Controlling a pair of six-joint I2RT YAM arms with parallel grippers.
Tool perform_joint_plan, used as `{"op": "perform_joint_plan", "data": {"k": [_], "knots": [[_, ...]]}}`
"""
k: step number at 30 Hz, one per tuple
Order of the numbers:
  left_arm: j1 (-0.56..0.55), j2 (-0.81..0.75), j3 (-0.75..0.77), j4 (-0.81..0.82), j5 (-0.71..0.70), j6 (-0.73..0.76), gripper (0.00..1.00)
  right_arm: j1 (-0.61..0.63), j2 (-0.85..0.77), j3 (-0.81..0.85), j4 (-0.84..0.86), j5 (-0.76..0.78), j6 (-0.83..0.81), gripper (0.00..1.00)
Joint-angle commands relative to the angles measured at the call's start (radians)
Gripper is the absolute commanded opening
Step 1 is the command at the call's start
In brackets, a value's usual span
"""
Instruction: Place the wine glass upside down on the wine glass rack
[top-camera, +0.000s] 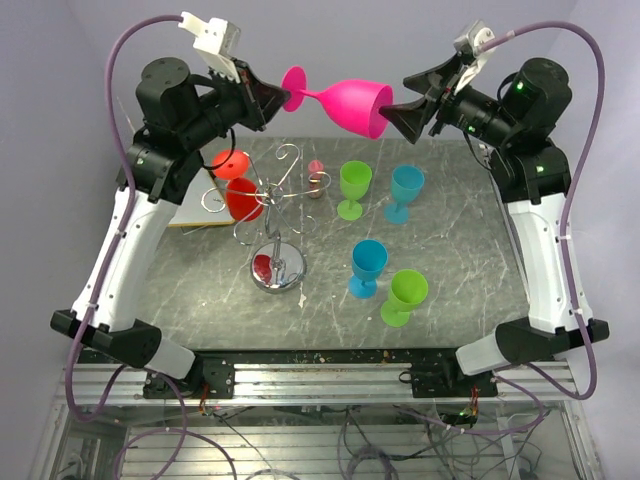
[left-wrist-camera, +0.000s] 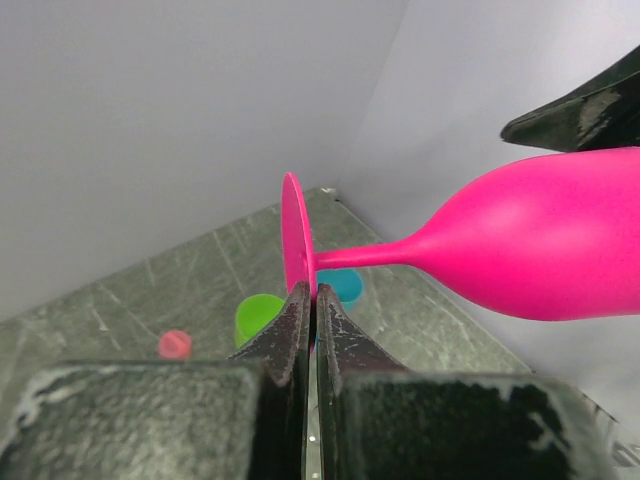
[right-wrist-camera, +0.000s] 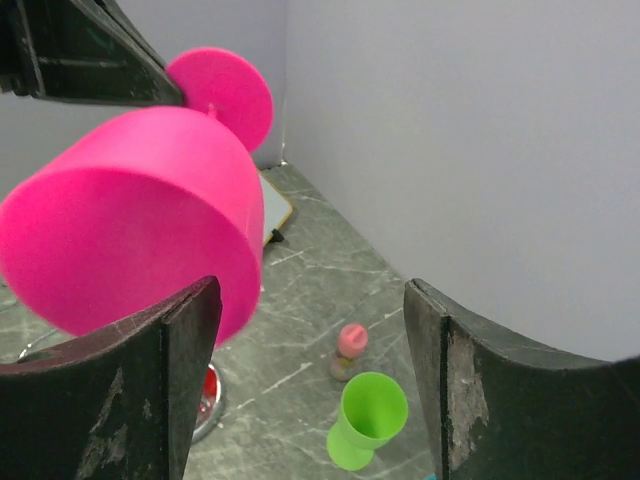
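Progress check: glass (top-camera: 340, 103) hangs sideways in the air over the desk's (top-camera: 460, 260) 12 o'clock edge, left fingers (left-wrist-camera: 300, 320) clenched on its foot, right fingers (top-camera: 392, 116) spread loose at the rim. Below, at 9 o'clock, the rack (top-camera: 278, 200) waits; flipping and hanging are not yet done.

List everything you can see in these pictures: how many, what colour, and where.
wine glass: one, pink, in the air on its side between the two grippers
wine glass rack: one, silver wire on a chrome base, left of table centre
red glassware: count unclear, red, at the rack's left arms
green glasses: two, upright, right of the rack
blue glasses: two, upright, among the green ones
small pink-topped item: one, just beyond the rack
board: one, tan-edged, under the left arm
table: one, grey marbled
left gripper: black, jaws shut on the glass's foot
right gripper: black, jaws open at the bowl's rim
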Motion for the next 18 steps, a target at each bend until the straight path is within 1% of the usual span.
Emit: {"op": "perform_joint_plan", "data": {"k": [1,3,5,10,16,18], "knots": [[0.027,-0.064,0.016,-0.029,-0.081,0.107,0.07,-0.017,-0.054,0.023,-0.053,0.009,-0.063,0.77],[0.041,-0.085,0.021,-0.052,-0.103,0.163,0.07,-0.035,-0.069,0.031,-0.069,-0.011,-0.077,0.83],[0.049,-0.107,0.036,-0.082,-0.119,0.244,0.07,-0.053,-0.085,0.035,-0.081,-0.042,-0.083,0.86],[0.07,-0.17,0.097,-0.185,-0.137,0.483,0.07,-0.101,-0.126,0.031,-0.125,-0.092,-0.126,0.87],[0.104,-0.256,0.18,-0.394,-0.172,0.824,0.07,-0.131,-0.166,-0.027,-0.178,-0.048,-0.205,0.88],[0.111,-0.274,0.206,-0.473,-0.176,0.916,0.07,-0.143,-0.179,-0.056,-0.179,-0.045,-0.216,0.88]]}}
